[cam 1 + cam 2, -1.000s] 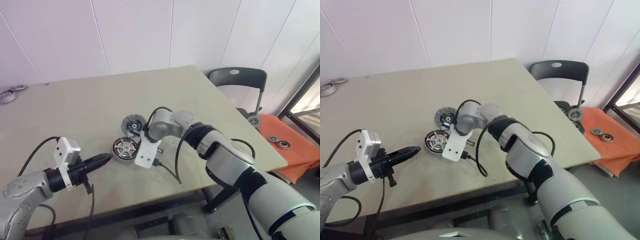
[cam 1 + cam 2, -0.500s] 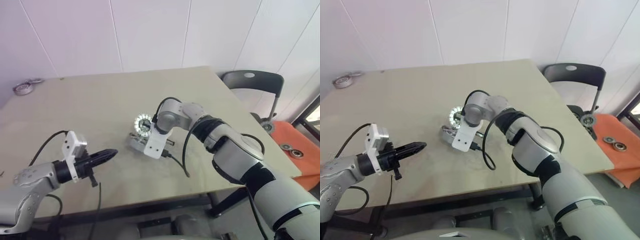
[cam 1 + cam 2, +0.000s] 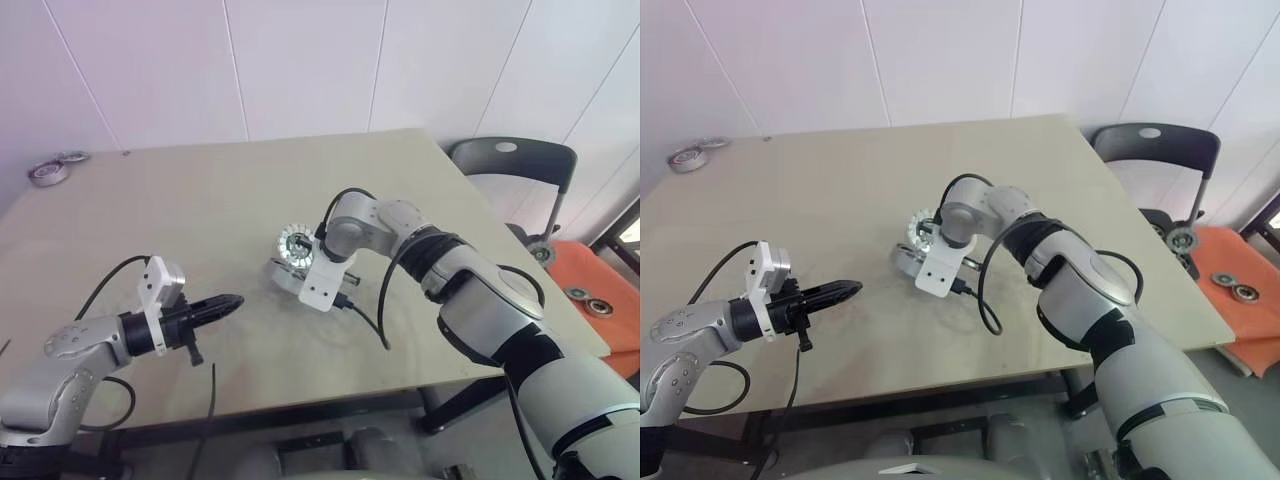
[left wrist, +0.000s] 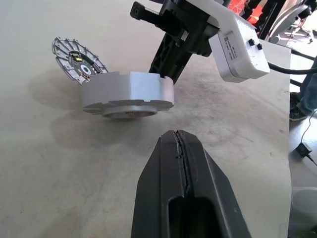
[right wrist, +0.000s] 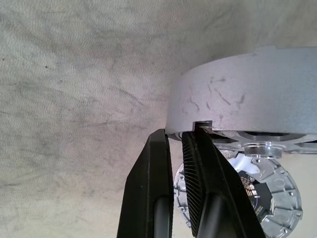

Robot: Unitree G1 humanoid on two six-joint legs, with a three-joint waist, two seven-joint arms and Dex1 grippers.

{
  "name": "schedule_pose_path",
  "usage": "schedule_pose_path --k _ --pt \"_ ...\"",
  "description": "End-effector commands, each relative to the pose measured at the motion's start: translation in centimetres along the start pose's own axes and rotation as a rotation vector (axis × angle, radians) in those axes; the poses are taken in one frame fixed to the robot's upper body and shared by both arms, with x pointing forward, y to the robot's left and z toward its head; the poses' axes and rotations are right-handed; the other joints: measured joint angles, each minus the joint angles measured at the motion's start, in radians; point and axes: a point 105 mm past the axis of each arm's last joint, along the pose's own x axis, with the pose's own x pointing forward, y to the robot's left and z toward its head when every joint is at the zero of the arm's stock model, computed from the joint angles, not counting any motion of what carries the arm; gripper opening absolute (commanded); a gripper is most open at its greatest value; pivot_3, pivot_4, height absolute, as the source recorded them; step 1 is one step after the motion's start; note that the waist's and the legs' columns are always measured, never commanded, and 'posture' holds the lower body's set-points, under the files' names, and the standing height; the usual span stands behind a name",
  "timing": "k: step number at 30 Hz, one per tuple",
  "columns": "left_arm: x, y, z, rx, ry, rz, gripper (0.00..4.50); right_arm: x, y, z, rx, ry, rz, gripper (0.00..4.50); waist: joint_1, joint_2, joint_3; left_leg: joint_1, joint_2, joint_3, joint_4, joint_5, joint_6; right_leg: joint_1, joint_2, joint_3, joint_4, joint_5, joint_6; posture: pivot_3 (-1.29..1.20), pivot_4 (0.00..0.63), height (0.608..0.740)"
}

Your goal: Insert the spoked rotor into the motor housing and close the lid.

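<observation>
The right gripper (image 5: 179, 138) is reaching steeply down near the middle of the table (image 3: 180, 190), and its two black fingers are pinching the thin side wall of a silvery-grey round puck, which I take to be the motor housing (image 4: 129, 89). From here its plain wall and part of a spoked face show, but I can't see the copper windings or tell which face is up. It sits very low, and I can't tell whether it hangs just off the tabletop or rests on its small hub. The finned disc, likely the lid, lies just beyond it on the far side, apparently tipped up a little. Whether the two parts touch is hard to judge. The left gripper (image 3: 232, 300) hovers over the near left of the table with its fingers pressed together and nothing in them, pointing toward the puck but well short of it. My guess is that the job is at a late step, with the spoked rotor already in the housing and the lid still to be closed. The next move probably calls for setting the housing down flat with its open side up. After that the right gripper should let go of the wall cleanly, take the finned lid and close it on the housing.
</observation>
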Motion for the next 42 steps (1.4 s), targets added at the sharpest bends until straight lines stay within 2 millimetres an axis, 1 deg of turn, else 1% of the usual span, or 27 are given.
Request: schedule_pose_path --k 1,4,7,9,13,18,20,21,26,28,30,31,32,34,39,42 --pt "0.0 -0.1 0.8 0.038 -0.025 -0.005 0.00 -0.4 0.6 -0.6 -0.009 0.031 0.020 0.06 0.000 0.000 0.000 0.000 0.000 0.000 0.000 0.000 0.000 0.000 0.000 0.000 0.000 0.000 0.000 0.00 0.000 0.740" --pt "-0.2 -0.3 0.7 0.033 -0.025 -0.001 0.00 -0.6 1.1 -1.2 -0.008 0.057 0.041 0.06 0.000 0.000 0.000 -0.001 0.000 0.000 0.000 0.000 0.000 0.000 0.000 0.000 0.000 0.000 0.000 0.00 0.000 0.740" --pt "-0.3 -0.3 0.7 0.029 -0.025 0.003 0.00 -0.9 2.6 -2.1 -0.004 0.080 0.091 0.06 0.004 0.000 0.000 -0.001 0.000 0.000 0.000 0.000 0.000 0.000 0.000 0.000 0.000 0.000 0.000 0.00 0.000 0.740" --pt "-0.2 -0.3 0.6 0.027 -0.028 0.003 0.00 -1.2 3.4 -2.6 -0.006 0.097 0.112 0.06 0.006 0.001 0.000 -0.001 0.000 0.000 0.001 0.000 0.000 0.000 0.000 0.000 -0.001 0.000 0.000 0.00 0.000 0.740" --pt "0.4 -0.3 0.6 0.023 -0.036 -0.003 0.00 -1.8 4.3 -3.4 -0.005 0.126 0.139 0.06 0.006 0.000 0.000 -0.001 -0.001 0.000 0.002 0.000 0.000 0.001 -0.001 0.000 -0.001 -0.001 0.001 0.00 0.000 0.740" --pt "0.7 -0.1 0.8 0.024 -0.042 -0.018 0.00 -2.1 5.8 -4.0 0.009 0.129 0.178 0.06 0.005 0.001 0.000 -0.001 -0.001 0.000 0.001 0.000 0.000 0.001 -0.001 0.000 -0.001 0.000 0.000 0.00 0.000 0.740" --pt "0.8 -0.1 0.8 0.025 -0.042 -0.021 0.00 -1.9 6.2 -3.9 0.020 0.118 0.184 0.06 0.005 0.001 0.000 -0.001 -0.001 0.000 0.001 0.000 0.000 0.001 -0.001 0.000 -0.001 0.000 0.000 0.00 0.000 0.740" --pt "0.9 -0.1 0.8 0.025 -0.041 -0.024 0.00 -1.6 6.1 -3.3 0.059 0.080 0.183 0.06 0.005 0.001 0.000 -0.001 -0.001 0.000 0.002 0.000 0.000 0.001 -0.001 0.000 -0.001 0.000 0.000 0.00 0.000 0.740" --pt "1.0 -0.2 0.8 0.022 -0.039 -0.030 0.00 -0.4 3.9 0.3 0.336 -0.138 0.202 0.06 0.001 0.000 0.000 0.000 -0.001 0.000 0.001 0.000 0.000 0.002 -0.001 0.000 -0.001 0.001 -0.001 0.00 0.000 0.740" --pt "0.9 -0.3 0.7 0.019 -0.037 -0.026 0.00 -0.2 1.8 2.8 0.469 -0.259 0.207 0.06 0.000 0.000 0.000 0.000 0.000 -0.001 0.000 0.000 0.000 0.001 0.000 -0.001 0.000 0.003 0.001 0.00 0.000 0.740" --pt "0.7 -0.4 0.7 0.017 -0.035 -0.019 0.00 -0.3 0.1 4.6 0.555 -0.335 0.208 0.06 -0.001 0.000 -0.001 0.000 0.000 -0.003 0.000 0.000 0.000 0.001 0.000 -0.002 0.000 0.003 0.001 0.00 0.000 0.740" --pt "0.7 -0.4 0.7 0.017 -0.035 -0.015 0.00 -0.4 -0.5 5.2 0.578 -0.351 0.211 0.06 -0.005 0.000 0.000 0.000 0.001 -0.003 -0.001 0.000 0.000 0.000 0.000 -0.003 0.000 0.003 0.001 0.00 0.000 0.740" --pt "0.6 -0.5 0.6 0.016 -0.036 -0.010 0.00 -0.5 -1.1 5.6 0.616 -0.369 0.214 0.06 -0.007 0.000 -0.001 0.000 0.001 -0.003 -0.001 0.000 0.000 0.000 0.001 -0.003 0.001 0.003 0.001 0.00 0.000 0.740" --pt "0.5 -0.5 0.6 0.014 -0.038 -0.003 0.00 -0.6 -1.7 6.0 0.656 -0.382 0.223 0.06 -0.016 0.000 0.000 0.000 0.002 -0.003 -0.002 0.000 0.000 -0.001 0.002 -0.003 0.001 0.003 0.001 0.00 0.000 0.740" --pt "0.1 -0.7 0.2 0.003 -0.044 0.026 0.00 -1.8 -4.5 7.6 0.761 -0.457 0.226 0.06 -0.033 0.001 0.000 -0.002 0.002 -0.004 -0.002 0.000 0.000 -0.003 0.002 -0.004 0.002 0.003 0.001 0.00 0.000 0.740" --pt "0.1 -0.9 0.2 0.002 -0.048 0.030 0.00 -1.8 -5.4 7.7 0.810 -0.461 0.219 0.06 -0.031 0.002 0.001 -0.002 0.002 -0.004 -0.002 0.000 0.000 -0.004 0.002 -0.004 0.002 0.002 0.002 0.00 0.000 0.740"
